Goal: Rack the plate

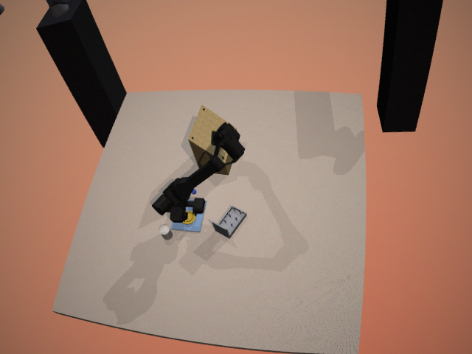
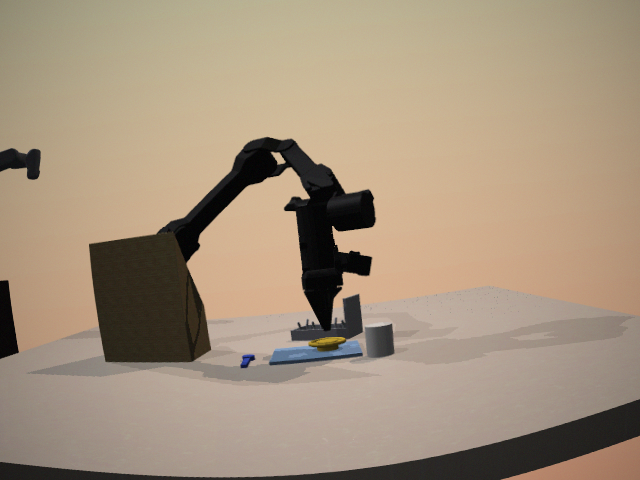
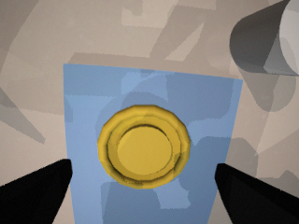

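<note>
We look down past our own two black fingers, which stand spread wide apart with nothing between them. Directly below the gap between the fingers lies the yellow plate (image 3: pixel 144 153), flat and right way up, its raised rim forming a ring around a shallow centre. The plate rests on a light blue mat (image 3: pixel 84 125) that reaches out past both fingertips on the counter (image 3: pixel 75 19).

From the side, the fingers (image 2: pixel 324 316) point straight down and hang just above the plate (image 2: pixel 327 342), not touching it. Behind the fingers stands the grey dish rack (image 2: pixel 330 326), low, with short pegs and one taller end wall; its slots hold nothing. Beside the mat, off to one side of the fingers, stands a white cylindrical cup (image 2: pixel 378 339). On the other side, near the mat's edge, lies a small blue spoon-like utensil (image 2: pixel 247 360). Farther back, the arm rises from a brown wooden block (image 2: pixel 144 297).
</note>
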Robot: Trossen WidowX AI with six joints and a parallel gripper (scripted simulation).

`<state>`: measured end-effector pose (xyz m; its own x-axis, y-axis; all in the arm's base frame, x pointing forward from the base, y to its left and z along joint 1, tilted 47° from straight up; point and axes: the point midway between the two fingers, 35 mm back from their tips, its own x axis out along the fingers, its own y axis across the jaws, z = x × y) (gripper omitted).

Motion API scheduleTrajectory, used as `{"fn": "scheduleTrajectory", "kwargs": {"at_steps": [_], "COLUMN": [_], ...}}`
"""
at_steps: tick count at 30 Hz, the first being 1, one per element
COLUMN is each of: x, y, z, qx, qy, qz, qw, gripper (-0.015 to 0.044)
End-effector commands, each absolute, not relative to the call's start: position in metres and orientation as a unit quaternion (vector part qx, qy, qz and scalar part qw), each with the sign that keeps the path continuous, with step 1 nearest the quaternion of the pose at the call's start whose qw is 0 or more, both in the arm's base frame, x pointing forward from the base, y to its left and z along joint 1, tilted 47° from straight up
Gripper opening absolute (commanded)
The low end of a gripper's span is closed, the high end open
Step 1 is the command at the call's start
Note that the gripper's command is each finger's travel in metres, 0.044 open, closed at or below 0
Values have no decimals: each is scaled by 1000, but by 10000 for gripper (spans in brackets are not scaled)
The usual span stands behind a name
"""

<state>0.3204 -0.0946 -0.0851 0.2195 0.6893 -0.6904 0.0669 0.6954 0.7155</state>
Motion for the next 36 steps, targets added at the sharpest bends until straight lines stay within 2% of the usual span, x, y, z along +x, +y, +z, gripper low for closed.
{"fn": "scheduleTrajectory", "kwargs": {"at_steps": [1,22,24,30,36], "x": [322,327,327,327,327], "y": [-90,-68,-68,-68,-68], "z": [-89,-111,-111,-111,-111], "qx": [326,327,327,327,327], "qy": [585,585,585,585,585], "qz": [219,221,221,221,221], "qw": [709,709,709,709,709], "gripper": [400,400,356,356,316]}}
